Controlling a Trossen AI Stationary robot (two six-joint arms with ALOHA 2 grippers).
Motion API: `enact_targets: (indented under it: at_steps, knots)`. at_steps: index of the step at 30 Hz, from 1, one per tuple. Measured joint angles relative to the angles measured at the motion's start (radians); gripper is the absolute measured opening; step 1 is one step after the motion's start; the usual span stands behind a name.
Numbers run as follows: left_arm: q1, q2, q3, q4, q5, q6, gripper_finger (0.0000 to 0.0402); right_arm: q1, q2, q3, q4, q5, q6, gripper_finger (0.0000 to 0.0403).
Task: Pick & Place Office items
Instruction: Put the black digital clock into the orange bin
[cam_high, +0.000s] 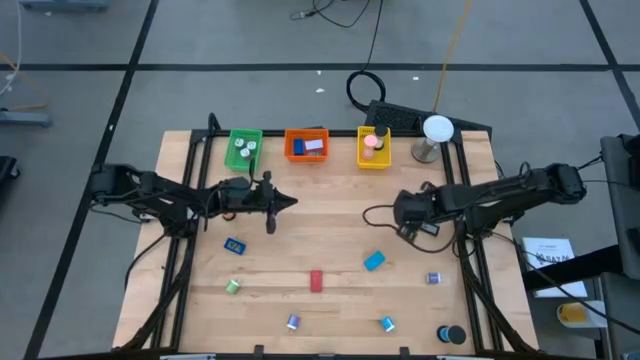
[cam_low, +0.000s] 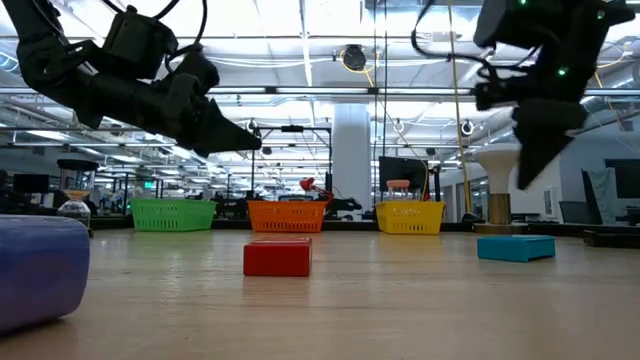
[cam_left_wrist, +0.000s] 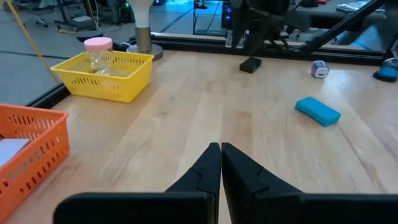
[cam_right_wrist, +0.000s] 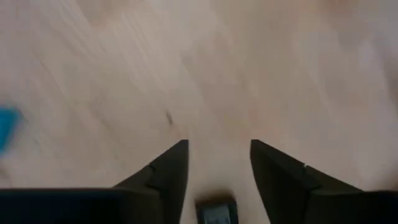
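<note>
Office items lie scattered on the wooden table: a blue block, a red block, a small blue piece, a green roll and several others near the front edge. My left gripper hovers shut over the table's middle left, pointing level toward the right, with nothing in it. My right gripper points down over the middle right, its fingers open above bare wood. A small black piece shows low between its fingers and lies on the table.
A green tray, an orange tray and a yellow tray stand in a row at the far edge, each with items inside. A white ball on a stand stands right of them. Black frame rails run along both table sides.
</note>
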Motion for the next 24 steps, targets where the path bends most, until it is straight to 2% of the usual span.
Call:
enact_targets:
  at_steps: [4,7,14,19,24]
  knots:
    - [0.000,0.000,0.000,0.000,0.000,0.002,0.0017,-0.021,0.001,-0.010,-0.137,-0.083,0.042,0.0201]
    - [0.000,0.000,0.000,-0.001,0.000,0.002,0.0017,-0.022,0.001,-0.026,-0.204,-0.087,0.050,0.0225]
    - [-0.001,0.000,0.000,-0.005,0.000,0.002,0.0017,-0.022,0.001,-0.097,-0.154,-0.166,0.051,0.0267]
    - [-0.005,0.000,0.000,-0.006,-0.001,0.003,0.0017,-0.023,0.001,-0.172,-0.092,-0.166,0.050,0.0274]
    - [-0.006,0.000,0.000,-0.006,-0.001,0.004,0.0017,-0.023,0.000,-0.225,-0.028,-0.175,0.041,0.0259]
